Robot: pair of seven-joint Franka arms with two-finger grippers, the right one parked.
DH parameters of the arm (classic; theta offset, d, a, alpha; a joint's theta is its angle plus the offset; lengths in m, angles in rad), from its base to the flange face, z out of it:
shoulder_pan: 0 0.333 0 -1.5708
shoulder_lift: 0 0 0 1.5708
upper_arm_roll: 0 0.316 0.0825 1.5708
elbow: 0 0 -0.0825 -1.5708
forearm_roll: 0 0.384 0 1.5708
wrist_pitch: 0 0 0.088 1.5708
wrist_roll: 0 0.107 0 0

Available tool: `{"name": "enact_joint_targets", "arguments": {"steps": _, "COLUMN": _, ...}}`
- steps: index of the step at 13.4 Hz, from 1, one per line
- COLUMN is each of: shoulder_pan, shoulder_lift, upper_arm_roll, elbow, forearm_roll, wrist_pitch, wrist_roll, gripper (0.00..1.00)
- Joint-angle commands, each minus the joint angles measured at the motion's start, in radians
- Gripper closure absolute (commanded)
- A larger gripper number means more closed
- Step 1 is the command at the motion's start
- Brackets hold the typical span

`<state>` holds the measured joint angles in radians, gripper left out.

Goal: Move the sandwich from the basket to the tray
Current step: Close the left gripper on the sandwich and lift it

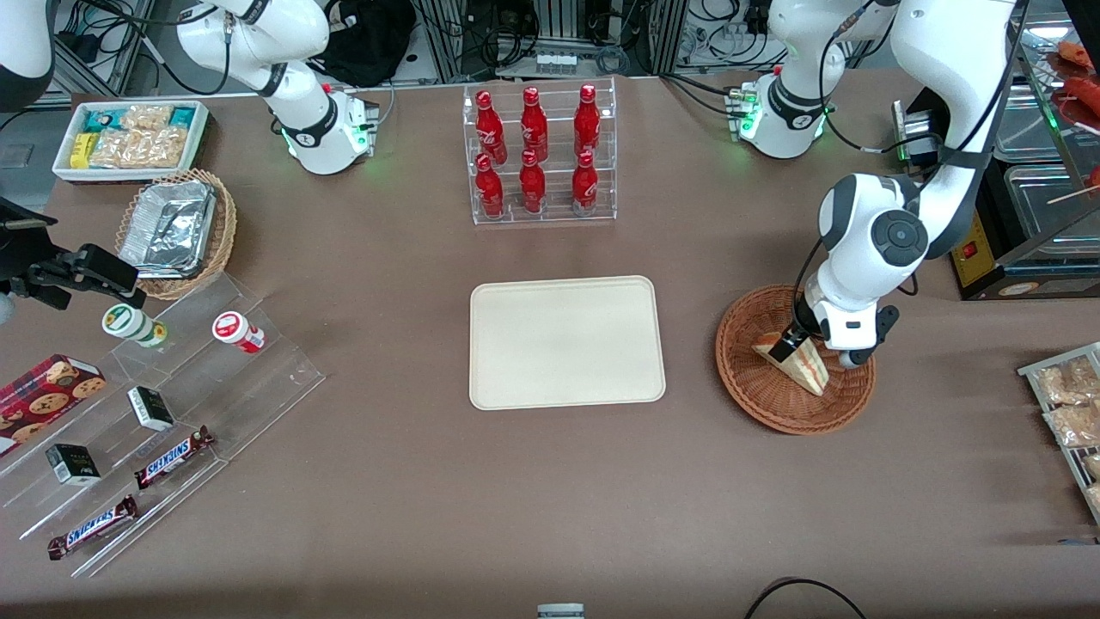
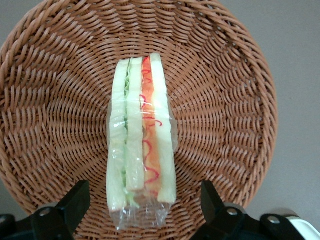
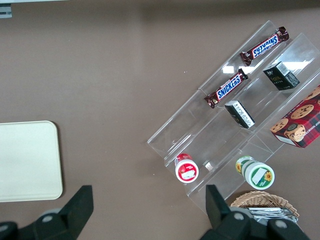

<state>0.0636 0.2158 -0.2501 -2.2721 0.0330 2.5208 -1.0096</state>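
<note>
Over the basket (image 1: 796, 361) hangs the pincer (image 2: 142, 210), fingers (image 2: 75, 202) apart, straddling the wrapped sandwich (image 2: 141, 145). Toward the parked arm's end, two bars (image 1: 174, 456) read SNICKERS.

In the front view the gripper (image 1: 803, 344) hides part of the sandwich (image 1: 806, 365); in the left wrist view the basket (image 2: 225, 100) is cut off at the picture's edge.

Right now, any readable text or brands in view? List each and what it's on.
"SNICKERS": candy bar on the clear stepped display.
"SNICKERS": second candy bar, on the same step.
Not readable: red bottles' script, cookie box, small dark boxes, jar lids.
None: sandwich, basket, tray.
Gripper: fingers open, straddling the sandwich.
</note>
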Motion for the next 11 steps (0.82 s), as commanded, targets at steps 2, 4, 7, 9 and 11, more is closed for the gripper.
{"name": "enact_joint_targets", "arguments": {"steps": 2, "shoulder_pan": 0.002, "shoulder_lift": 0.039, "upper_arm_roll": 0.006, "elbow": 0.023, "forearm_roll": 0.053, "wrist_pitch": 0.018, "wrist_roll": -0.024, "gripper": 0.71}}
{"name": "enact_joint_targets", "arguments": {"steps": 4, "shoulder_pan": 0.002, "shoulder_lift": 0.033, "upper_arm_roll": 0.006, "elbow": 0.026, "forearm_roll": 0.068, "wrist_pitch": 0.016, "wrist_roll": -0.021, "gripper": 0.89}}
{"name": "enact_joint_targets", "arguments": {"steps": 7, "shoulder_pan": 0.002, "shoulder_lift": -0.031, "upper_arm_roll": 0.006, "elbow": 0.081, "forearm_roll": 0.07, "wrist_pitch": -0.101, "wrist_roll": -0.024, "gripper": 0.91}}
{"name": "enact_joint_targets", "arguments": {"steps": 9, "shoulder_pan": -0.01, "shoulder_lift": -0.068, "upper_arm_roll": 0.0, "elbow": 0.219, "forearm_roll": 0.07, "wrist_pitch": -0.366, "wrist_roll": -0.032, "gripper": 0.91}}
{"name": "enact_joint_targets", "arguments": {"steps": 11, "shoulder_pan": -0.06, "shoulder_lift": -0.059, "upper_arm_roll": -0.02, "elbow": 0.409, "forearm_roll": 0.068, "wrist_pitch": -0.634, "wrist_roll": -0.058, "gripper": 0.92}}
